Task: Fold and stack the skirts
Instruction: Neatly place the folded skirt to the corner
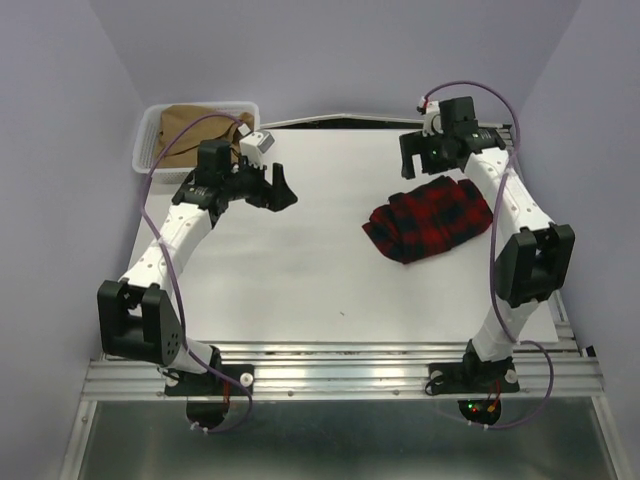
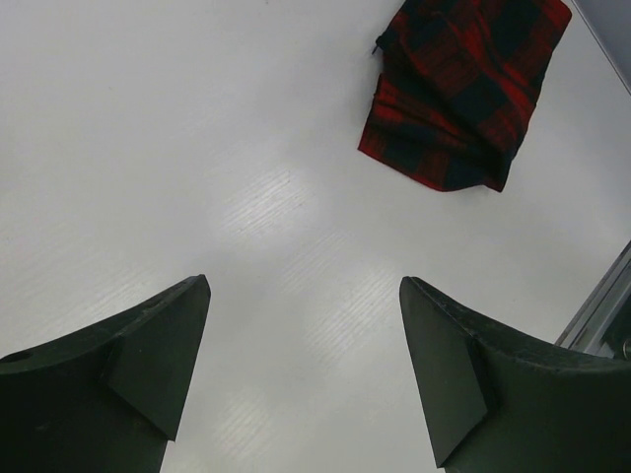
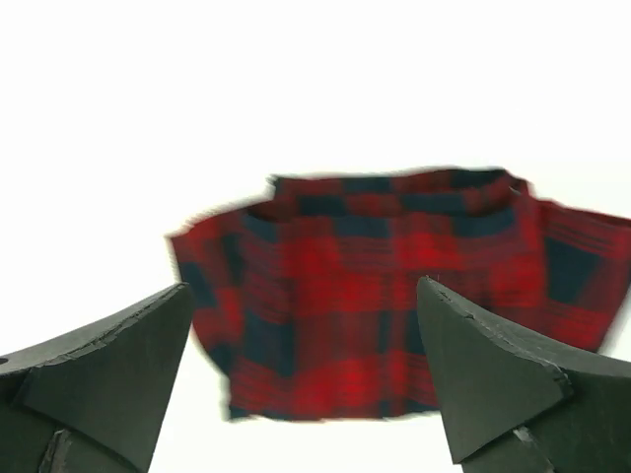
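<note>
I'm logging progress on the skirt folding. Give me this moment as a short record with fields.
plaid skirt: crumpled, lying on the table, right side
tan skirt: bunched in the white basket, far left corner
left jaws: open, empty, pointed at bare table
right jaws: open, empty, pointed at the plaid skirt
stack: not yet made

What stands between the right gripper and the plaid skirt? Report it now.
Nothing visible. The right gripper hangs open facing the plaid skirt, and its wrist view shows only that cloth and the white table ahead.
</note>
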`<state>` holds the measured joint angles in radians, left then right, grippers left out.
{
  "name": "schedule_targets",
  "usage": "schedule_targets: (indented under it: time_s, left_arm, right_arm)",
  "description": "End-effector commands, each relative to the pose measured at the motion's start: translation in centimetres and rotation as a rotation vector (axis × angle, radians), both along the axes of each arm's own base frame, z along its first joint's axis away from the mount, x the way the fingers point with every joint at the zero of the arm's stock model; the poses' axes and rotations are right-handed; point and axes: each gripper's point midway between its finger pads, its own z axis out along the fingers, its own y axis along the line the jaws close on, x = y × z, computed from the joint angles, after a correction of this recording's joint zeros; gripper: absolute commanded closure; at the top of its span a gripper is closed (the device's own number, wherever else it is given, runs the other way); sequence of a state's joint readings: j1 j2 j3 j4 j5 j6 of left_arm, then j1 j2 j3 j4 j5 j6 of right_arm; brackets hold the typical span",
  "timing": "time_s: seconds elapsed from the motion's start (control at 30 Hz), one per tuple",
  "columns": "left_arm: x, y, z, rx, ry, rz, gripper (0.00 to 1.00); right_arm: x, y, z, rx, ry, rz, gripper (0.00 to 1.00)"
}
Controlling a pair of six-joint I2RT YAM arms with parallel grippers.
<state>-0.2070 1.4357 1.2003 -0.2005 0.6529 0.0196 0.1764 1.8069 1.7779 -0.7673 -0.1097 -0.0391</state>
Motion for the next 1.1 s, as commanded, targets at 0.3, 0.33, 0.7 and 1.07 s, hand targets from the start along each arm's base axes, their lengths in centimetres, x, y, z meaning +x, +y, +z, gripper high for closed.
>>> schedule_targets:
  time_s: [0.3, 0.33, 0.7, 1.07]
  left_arm:
    - [-1.1, 0.6, 2.7, -0.002, -0.101, -0.002, 0.09]
    - [-1.2, 0.6, 2.9, -0.002, -0.104, 0.000, 0.09]
    - [-1.2, 1.5, 3.1, 0.021, -0.099, 0.064, 0.01]
    - [-1.8, 2.3, 1.3, 0.061, -0.057, 0.095, 0.01]
  right_arm:
    - [-6.6, -5.0, -8.8, -0.307, 0.267, 0.189, 0.00]
    - [-6.7, -5.0, -10.1, -0.312, 0.299, 0.192, 0.00]
    - [-2.0, -4.1, -20.0, -0.202, 0.398, -0.117, 0.00]
    - [11.8, -7.3, -22.2, -0.169, 0.226, -0.209, 0.00]
